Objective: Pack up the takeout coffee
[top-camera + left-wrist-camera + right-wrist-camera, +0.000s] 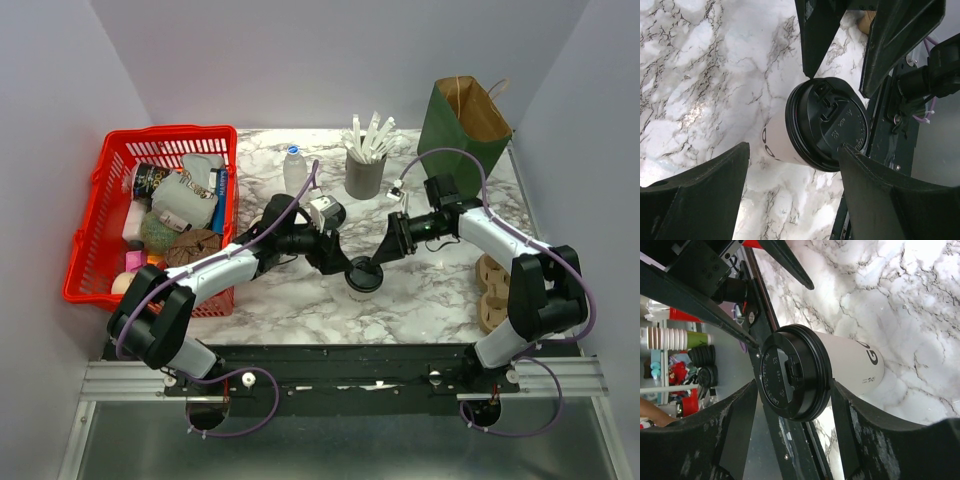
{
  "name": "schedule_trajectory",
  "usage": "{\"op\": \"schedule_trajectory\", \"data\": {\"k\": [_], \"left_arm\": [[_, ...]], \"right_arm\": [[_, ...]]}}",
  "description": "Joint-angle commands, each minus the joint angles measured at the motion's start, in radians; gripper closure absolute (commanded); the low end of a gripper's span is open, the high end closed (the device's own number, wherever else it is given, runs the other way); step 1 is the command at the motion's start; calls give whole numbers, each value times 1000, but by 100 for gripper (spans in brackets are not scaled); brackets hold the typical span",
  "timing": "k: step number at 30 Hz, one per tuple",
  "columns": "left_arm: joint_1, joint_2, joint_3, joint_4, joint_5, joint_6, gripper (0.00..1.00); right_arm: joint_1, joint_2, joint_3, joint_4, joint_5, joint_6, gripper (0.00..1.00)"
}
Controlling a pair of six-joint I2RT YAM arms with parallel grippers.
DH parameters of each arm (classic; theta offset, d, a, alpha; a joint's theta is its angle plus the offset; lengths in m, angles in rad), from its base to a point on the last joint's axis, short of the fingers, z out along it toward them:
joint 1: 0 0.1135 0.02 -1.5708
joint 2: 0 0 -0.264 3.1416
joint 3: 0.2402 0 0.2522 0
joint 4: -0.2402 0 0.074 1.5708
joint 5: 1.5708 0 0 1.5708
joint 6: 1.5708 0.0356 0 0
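— Nearest us, the left arm and the right arm are bolted at the front edge of the counter, and both bend in toward the middle. See what they meet over?

— The coffee cup, white paper with a black lid. It stands upright on the marble, toward the front, right between the two claws.

— Which one has it?

— Neither claw, from what I can see. The right one's fingers are part open near the lid's rim, so it's not clenched on the coffee cup.

— And the left claw?

— Spread wide, gripping nothing. Its fingers flank the cup from the opposite side. One is well clear of the paper wall. The other seems to brush the edge of the lid, though I can't say for sure that it touches.

— What else is on there?

— A red basket full of packets and jars sits at the left. Behind the arms there's a water bottle and a grey cup of white sticks. A green paper bag stands open at the far right corner, well apart from the coffee.
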Motion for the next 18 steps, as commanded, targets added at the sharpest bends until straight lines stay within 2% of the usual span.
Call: {"op": "schedule_trajectory", "data": {"k": [1, 18], "left_arm": [[-2, 0, 6, 43, 47, -13, 20], [3, 47, -22, 31, 99, 7, 24]], "right_arm": [[14, 17, 24, -15, 40, -22, 33], [21, 32, 15, -18, 74, -42, 36]]}}
